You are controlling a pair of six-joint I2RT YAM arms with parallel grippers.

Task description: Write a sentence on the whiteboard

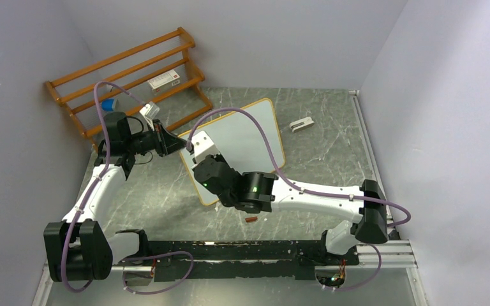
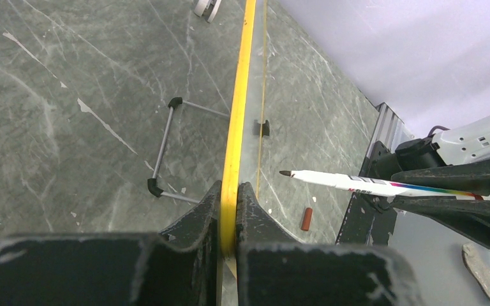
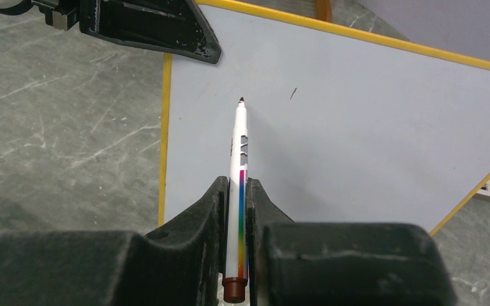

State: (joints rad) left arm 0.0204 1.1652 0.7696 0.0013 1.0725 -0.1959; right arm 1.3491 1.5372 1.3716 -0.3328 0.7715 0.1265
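The table (image 1: 332, 127) carries a rack (image 1: 122, 56) at far left. The whiteboard (image 1: 255, 134) stands propped mid-table, its long axis running from the left arm toward far right and its face turned to the right arm. The left gripper (image 2: 230, 197) is clamped on its yellow frame edge. The right gripper (image 3: 237, 188) is closed on a marker (image 3: 238, 153) that lies along the fingers with its tip toward the board's upper left; contact cannot be told. One short stroke (image 3: 293, 93) lies beside the tip. A cap (image 1: 251, 220) lies near the board's foot.
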